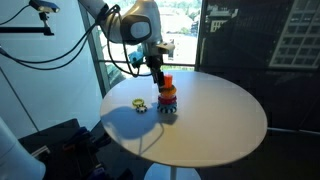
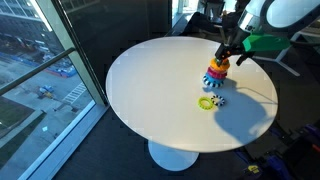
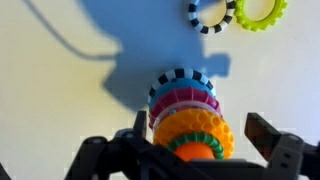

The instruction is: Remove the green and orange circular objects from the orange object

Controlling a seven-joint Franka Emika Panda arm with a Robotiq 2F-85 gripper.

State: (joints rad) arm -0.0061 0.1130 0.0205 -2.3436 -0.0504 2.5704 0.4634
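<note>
A ring-stacker toy stands near the middle of the round white table; it also shows in an exterior view. In the wrist view the orange ring lies on the stack. A smaller green ring sits on top of it, around the orange peg below its tip. Magenta, blue and black-and-white rings lie below. My gripper is open directly above the stack, one finger on each side of the top rings, holding nothing. It also shows in both exterior views.
A loose yellow ring and a black-and-white ring lie side by side on the table beside the stacker, also in both exterior views. Large windows stand close behind the table.
</note>
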